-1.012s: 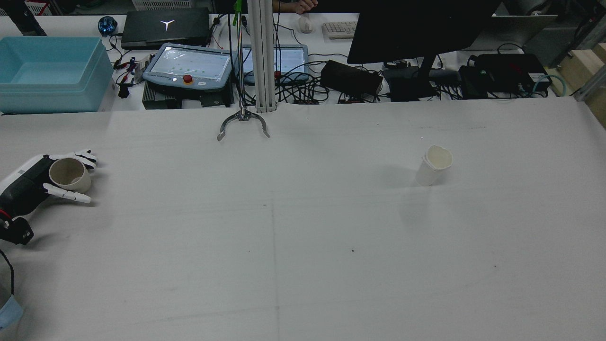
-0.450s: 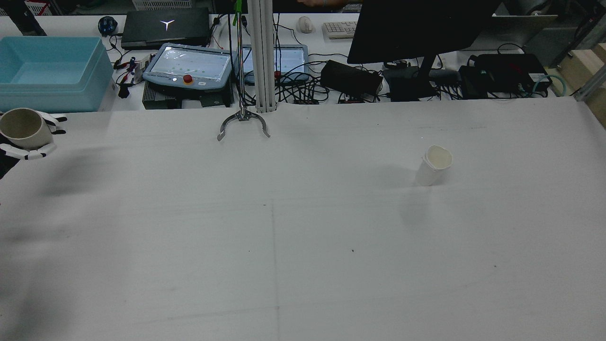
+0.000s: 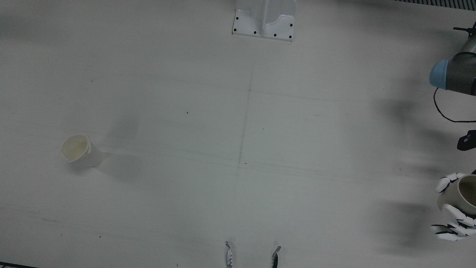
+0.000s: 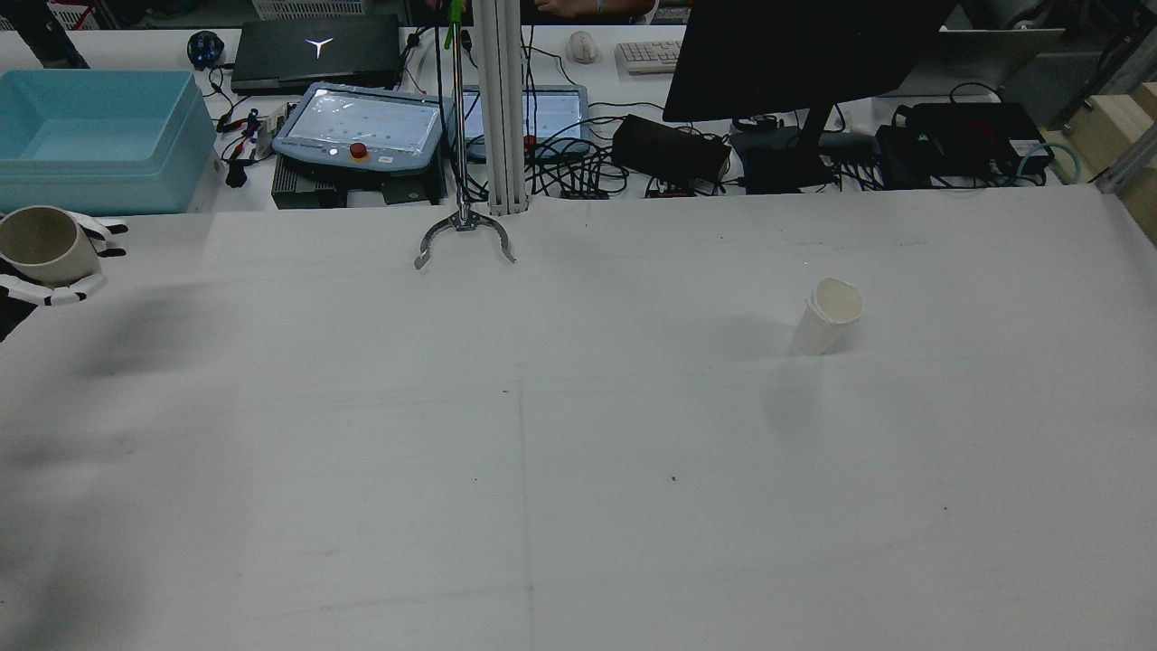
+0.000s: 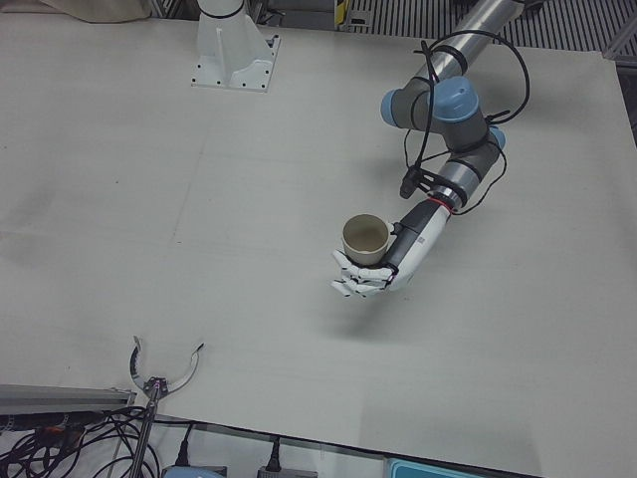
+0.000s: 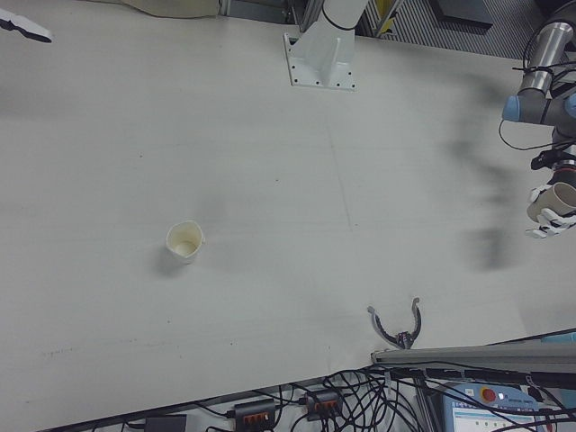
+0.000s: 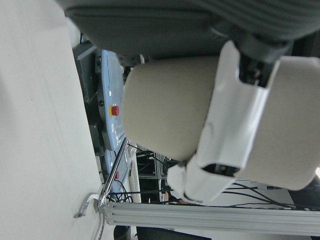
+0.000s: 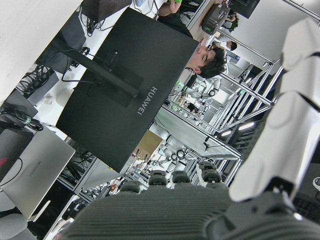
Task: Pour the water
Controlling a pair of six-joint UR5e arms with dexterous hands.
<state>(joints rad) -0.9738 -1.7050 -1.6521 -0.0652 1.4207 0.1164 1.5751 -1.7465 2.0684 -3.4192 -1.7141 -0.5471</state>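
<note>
The table (image 4: 578, 452) lay bare and open between the cups. The left robot hand (image 5: 383, 274) grasped the beige cup (image 5: 365, 236) upright above the table's far left edge, half cut off in the rear view. The right robot hand (image 8: 280, 125) was open and empty. The white cup (image 4: 827, 315) stood far right.

front view's right edge cuts off the beige cup (image 3: 461, 193); contents unseen.

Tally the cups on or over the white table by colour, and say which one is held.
Beige cup, held upright by the left hand: 1
White paper cup, standing free on the table: 1
Total: 2
</note>
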